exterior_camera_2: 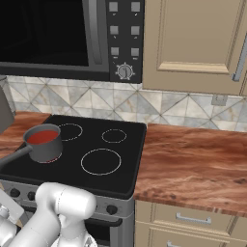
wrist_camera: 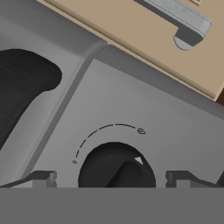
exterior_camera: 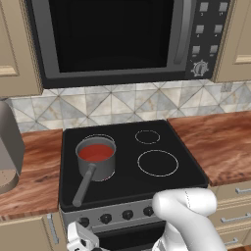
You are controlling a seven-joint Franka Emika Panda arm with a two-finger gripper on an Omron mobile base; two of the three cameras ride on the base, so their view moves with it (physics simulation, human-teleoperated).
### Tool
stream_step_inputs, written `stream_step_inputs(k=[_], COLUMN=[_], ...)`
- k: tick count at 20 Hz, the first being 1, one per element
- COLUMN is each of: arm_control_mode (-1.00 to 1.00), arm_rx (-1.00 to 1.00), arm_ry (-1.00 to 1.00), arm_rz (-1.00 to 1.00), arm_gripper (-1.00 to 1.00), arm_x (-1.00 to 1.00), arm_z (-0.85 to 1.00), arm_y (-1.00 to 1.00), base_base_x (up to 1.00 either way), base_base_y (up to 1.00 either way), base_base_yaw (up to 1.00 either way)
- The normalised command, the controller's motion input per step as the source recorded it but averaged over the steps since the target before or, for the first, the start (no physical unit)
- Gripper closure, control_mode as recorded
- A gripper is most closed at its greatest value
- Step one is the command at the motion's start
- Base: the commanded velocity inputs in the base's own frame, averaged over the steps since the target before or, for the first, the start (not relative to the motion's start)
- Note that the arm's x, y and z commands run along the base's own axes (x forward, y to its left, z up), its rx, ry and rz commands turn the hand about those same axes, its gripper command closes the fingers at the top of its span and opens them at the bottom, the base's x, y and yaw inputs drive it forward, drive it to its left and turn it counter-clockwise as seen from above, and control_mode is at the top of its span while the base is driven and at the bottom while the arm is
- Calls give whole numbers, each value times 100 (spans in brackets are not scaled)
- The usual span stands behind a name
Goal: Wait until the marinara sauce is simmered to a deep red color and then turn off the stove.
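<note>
The marinara sauce point(exterior_camera: 96, 152) sits red in a grey saucepan point(exterior_camera: 96, 164) on the front-left burner of the stove point(exterior_camera: 162, 184). Wooden counter point(exterior_camera_2: 193, 164) flanks the cooktop. Low at the front panel, the gripper point(wrist_camera: 111, 180) faces a black knob point(wrist_camera: 116, 166), its jaws spread wide to either side of the knob and touching nothing. The knob's lower half is hidden by the gripper's body. In the left base view the gripper point(exterior_camera: 81, 238) is partly cropped.
</note>
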Motion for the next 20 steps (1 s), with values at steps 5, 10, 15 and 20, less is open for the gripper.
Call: stream_step_inputs(k=[5,10,15,20], arm_control_mode=[-100,-100,-100,-100], arm_rx=[0,0,0,0], arm_ry=[0,0,0,0], arm_rz=[0,0,0,0], arm_gripper=[-100,-100,-100,-100], arm_x=[0,0,0,0], arm_z=[0,0,0,0], arm_y=[0,0,0,0], base_base_x=[0,0,0,0], base_base_y=[0,0,0,0], base_base_yaw=[0,0,0,0])
